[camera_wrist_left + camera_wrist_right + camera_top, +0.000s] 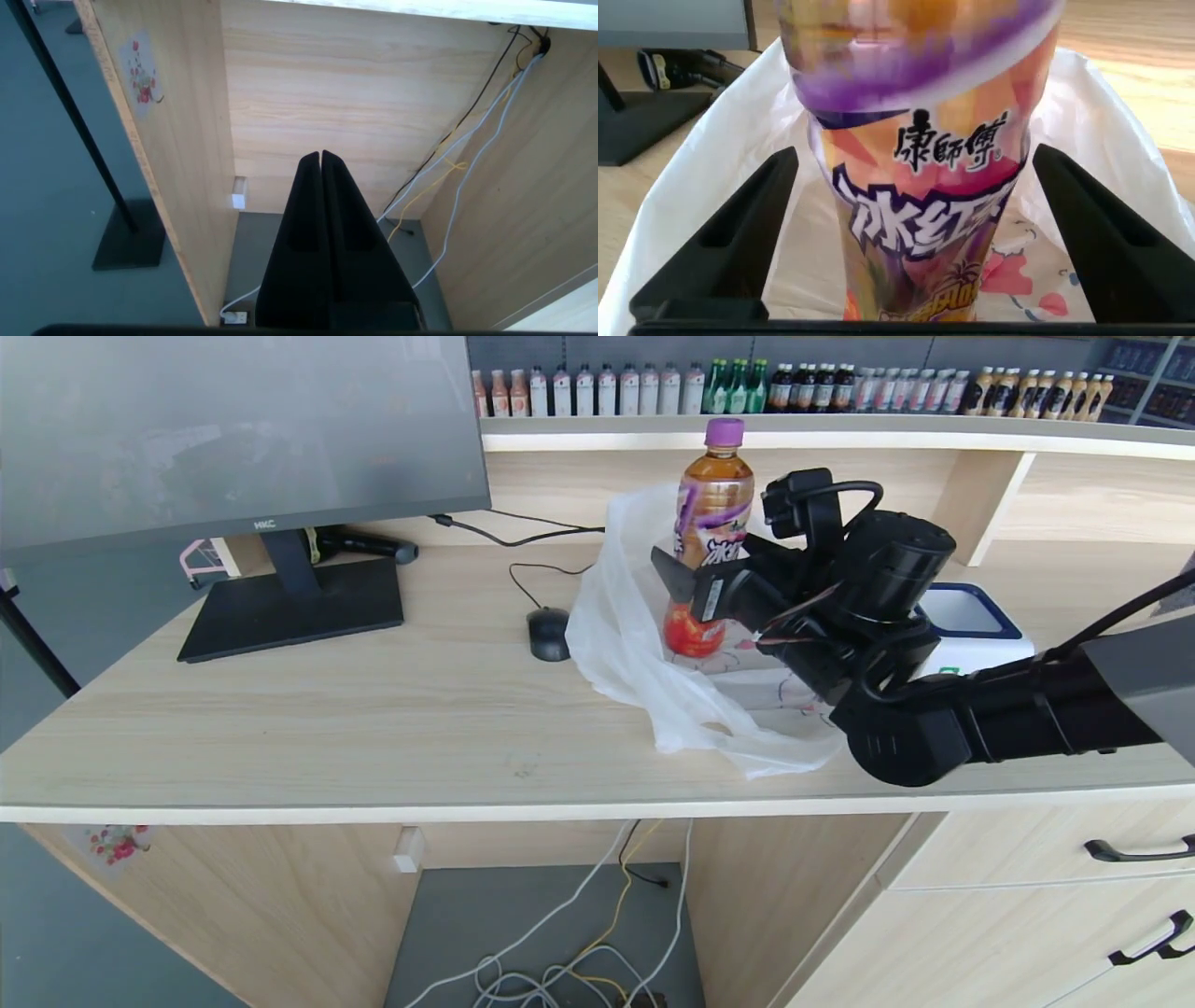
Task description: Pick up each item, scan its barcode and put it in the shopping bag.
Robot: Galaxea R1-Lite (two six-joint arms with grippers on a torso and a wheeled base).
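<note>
The right tool (702, 581) is open. Its two black fingers (738, 233) stand one on each side of the bottle (714, 513), with a little gap on both sides. The bottle stands up straight on the white shopping bag (635, 644). It has a purple cap and orange drink inside. The bag lies crumpled on the right half of the desk (373, 709), and one end comes close to the front edge. A white box with a blue rim (962, 625) sits just right of the bag. The left tool (322, 233) is down below the desk top, beside the wooden side panel, with its fingers pressed together and nothing in them.
</note>
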